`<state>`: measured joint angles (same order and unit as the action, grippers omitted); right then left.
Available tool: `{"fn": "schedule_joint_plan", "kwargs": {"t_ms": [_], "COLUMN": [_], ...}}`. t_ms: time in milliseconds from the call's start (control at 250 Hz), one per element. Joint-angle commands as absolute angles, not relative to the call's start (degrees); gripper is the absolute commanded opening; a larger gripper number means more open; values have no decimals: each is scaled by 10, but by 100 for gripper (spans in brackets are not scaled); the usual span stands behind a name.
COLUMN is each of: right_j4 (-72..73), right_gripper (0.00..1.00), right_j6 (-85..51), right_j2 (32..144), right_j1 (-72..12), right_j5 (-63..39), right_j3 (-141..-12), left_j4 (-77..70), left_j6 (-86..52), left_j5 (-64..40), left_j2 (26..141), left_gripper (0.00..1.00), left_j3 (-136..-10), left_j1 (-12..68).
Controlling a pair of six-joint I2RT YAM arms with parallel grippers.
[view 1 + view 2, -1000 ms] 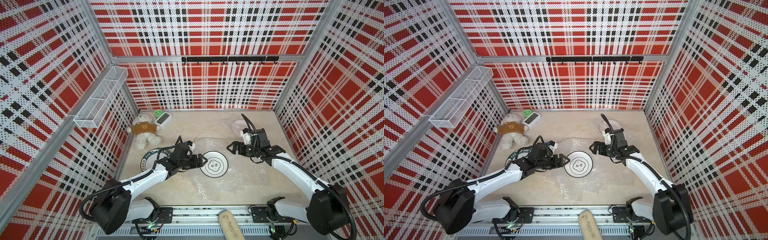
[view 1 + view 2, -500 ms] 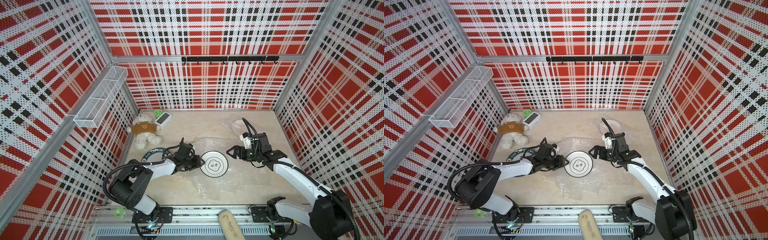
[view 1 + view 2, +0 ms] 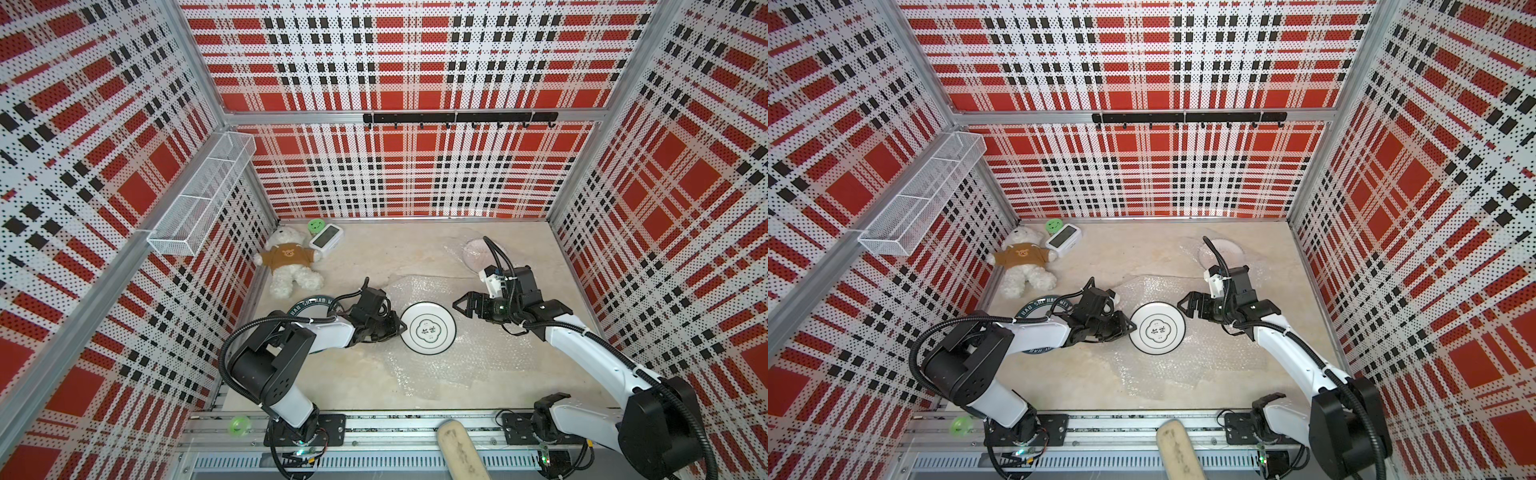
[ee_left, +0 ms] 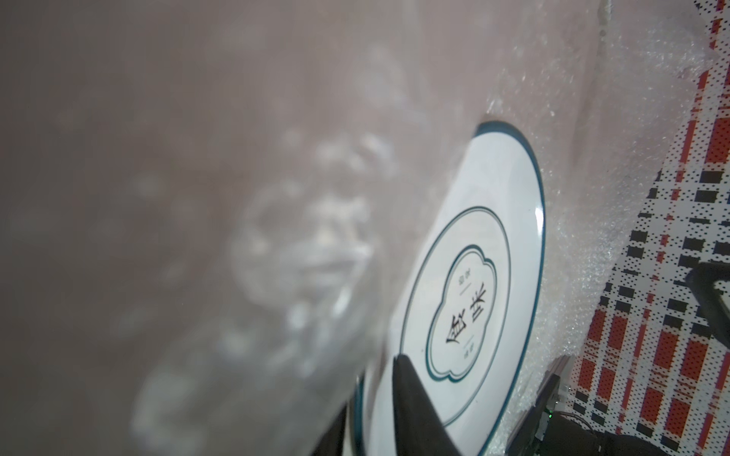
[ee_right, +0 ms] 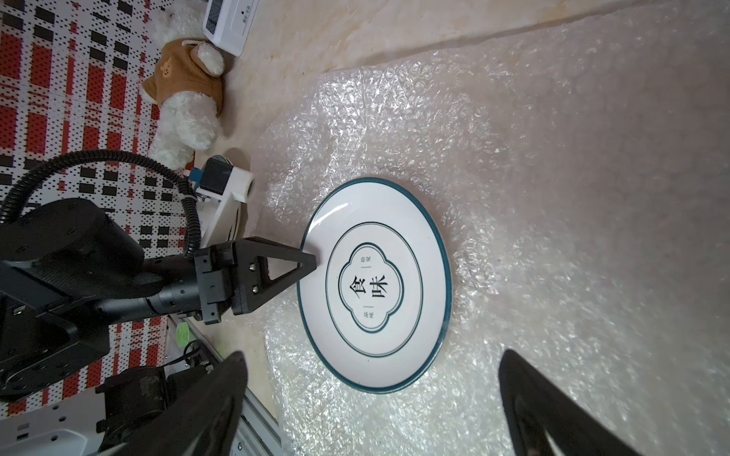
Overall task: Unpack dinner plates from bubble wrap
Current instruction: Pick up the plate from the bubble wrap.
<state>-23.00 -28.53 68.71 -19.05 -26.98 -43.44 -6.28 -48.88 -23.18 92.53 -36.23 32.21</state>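
A white dinner plate with a dark central emblem lies face up on a spread sheet of bubble wrap. My left gripper is shut on its left rim, one finger on top and one underneath. My right gripper hovers wide open just right of the plate, holding nothing. A second plate with a dark lettered rim band lies under my left arm. A pinkish plate sits wrapped at the back right. Blurred bubble wrap fills most of the left wrist view.
A teddy bear and a white clock lie at the back left. A wire basket hangs on the left wall and a hook rail on the back wall. A pale brush handle pokes in at the front edge.
My left gripper came down to the plate's left rim and closed on it, the arm folding back. My right gripper drifted a little nearer the plate, staying open.
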Motion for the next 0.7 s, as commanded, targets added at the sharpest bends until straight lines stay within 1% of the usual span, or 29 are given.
{"fn": "schedule_joint_plan", "kwargs": {"t_ms": [0, 104, 220, 576, 696], "right_j4": [-204, -201, -201, -202, -197], "right_gripper": [100, 100, 100, 100, 100], "right_j6": [-287, -290, -288, -279, -279], "right_j2": [694, 696, 698, 713, 719], "right_j1": [-192, -192, -192, -193, -192], "right_j5": [-275, -276, -276, -266, -266], "right_j3": [-426, -424, -425, -444, -455], "left_j4": [-74, -58, -44, -2, 15], "left_j6": [-504, -511, -519, -547, -562], "left_j5": [-235, -234, -235, -267, -259], "left_j2": [918, 896, 866, 753, 699], "left_gripper": [13, 5, 0, 0, 0], "left_j3": [-360, -363, -365, -378, -361], "left_j1": [318, 317, 317, 317, 300]}}
